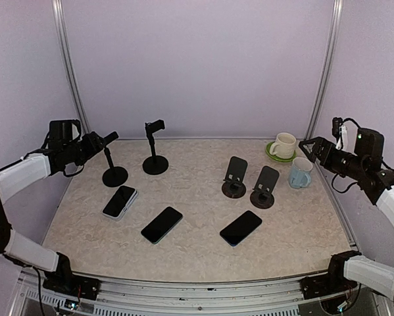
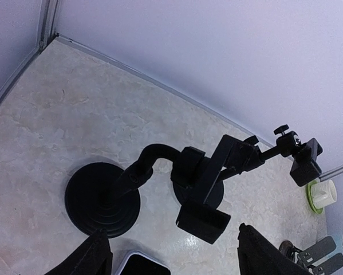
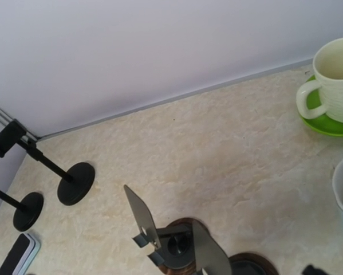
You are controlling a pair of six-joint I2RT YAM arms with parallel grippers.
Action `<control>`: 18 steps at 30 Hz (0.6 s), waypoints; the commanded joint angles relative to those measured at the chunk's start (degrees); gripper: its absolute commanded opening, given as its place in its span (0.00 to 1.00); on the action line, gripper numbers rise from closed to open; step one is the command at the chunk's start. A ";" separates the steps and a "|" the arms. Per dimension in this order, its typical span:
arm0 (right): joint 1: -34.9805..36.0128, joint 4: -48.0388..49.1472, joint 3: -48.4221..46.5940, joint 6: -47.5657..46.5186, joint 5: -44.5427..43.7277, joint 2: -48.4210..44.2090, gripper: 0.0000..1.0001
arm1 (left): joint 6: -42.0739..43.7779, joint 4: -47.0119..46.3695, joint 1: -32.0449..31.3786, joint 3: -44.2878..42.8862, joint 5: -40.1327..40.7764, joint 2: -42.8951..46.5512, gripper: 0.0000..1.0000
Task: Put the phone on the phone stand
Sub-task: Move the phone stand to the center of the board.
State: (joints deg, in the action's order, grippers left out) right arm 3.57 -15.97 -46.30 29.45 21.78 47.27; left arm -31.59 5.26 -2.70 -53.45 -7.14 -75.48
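Closest to the left wrist lens, my left fingers frame the bottom edge as two dark tips set wide apart. They hold nothing, and as far as I can tell they touch nothing. One corner of the white-cased phone peeks up between them at the very bottom. Beyond it stands the left pole stand, its clamp head ahead of the gap, with the second pole stand further off.

So the phone lies below these fingers and to their near side, while they hover up by the top of the left pole stand. From above, that phone rests flat on the table, just near of the stand's round base. Its long axis runs near to far and leans a little right. I judge the left arm the nearer one. The move would be a drop toward the near edge, with the wrist turned so the fingers span the phone's narrow width.

Two black phones lie further right and nearer. My right fingers hang spread and empty at the far right, beside the blue mug. They are closer to the two folding stands than to any phone.
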 commanded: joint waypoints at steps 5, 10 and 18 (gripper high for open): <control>0.21 0.90 -0.92 -0.19 1.08 -1.45 1.00 | 2.44 -3.27 1.47 -3.74 -4.14 -2.79 0.67; 0.18 0.93 -0.66 -0.06 1.30 -1.40 1.00 | 2.85 -3.54 1.52 -4.03 -6.07 -4.04 0.62; 0.20 1.15 -0.17 0.16 1.50 -1.63 1.00 | 3.15 -3.86 1.60 -4.59 -6.64 -4.74 0.48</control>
State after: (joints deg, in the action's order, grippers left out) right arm 3.57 -15.99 -46.30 29.47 22.33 46.54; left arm -29.47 3.01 -1.58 -55.81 -12.71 -79.66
